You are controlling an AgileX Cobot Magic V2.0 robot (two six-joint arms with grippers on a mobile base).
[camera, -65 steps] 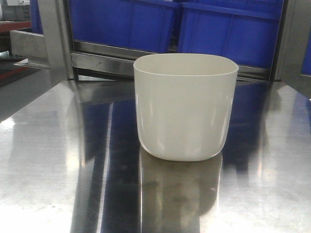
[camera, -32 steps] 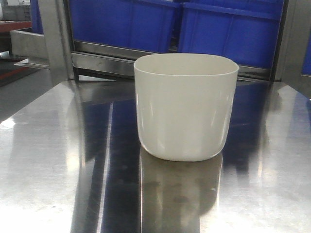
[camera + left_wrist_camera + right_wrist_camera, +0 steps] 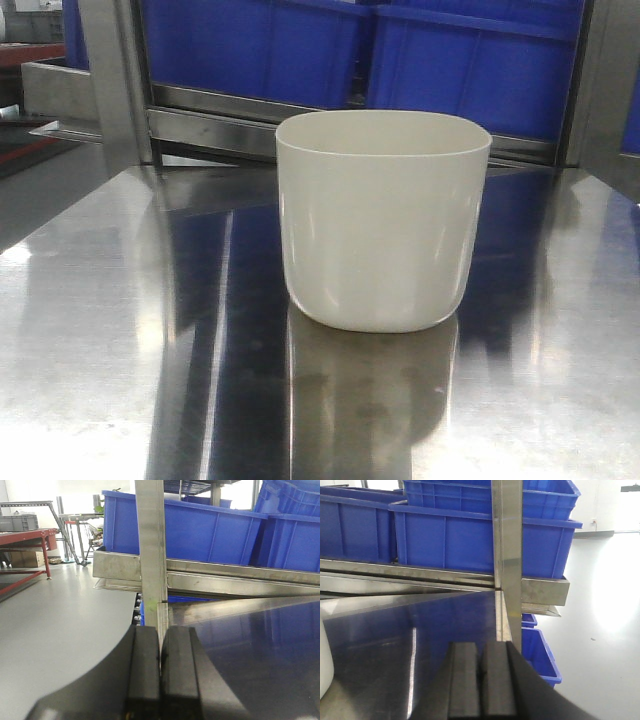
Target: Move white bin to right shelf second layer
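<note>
The left gripper [image 3: 160, 647] and right gripper [image 3: 481, 662] hang low over the steel tabletop [image 3: 110, 330], fingers pressed together, empty. The white bin [image 3: 380, 220] stands upright mid-table; the cut-off white sliver at the right wrist view's left edge is probably it.

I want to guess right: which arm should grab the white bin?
Probably the right. The white bin shows at the edge of the view from the right gripper; the left gripper sees none of it. Both are shut.

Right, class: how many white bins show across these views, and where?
1. The white bin stands upright on the steel tabletop, in front of the blue crates; its side also shows at the right wrist view's left edge. Others could lie out of frame.
</note>
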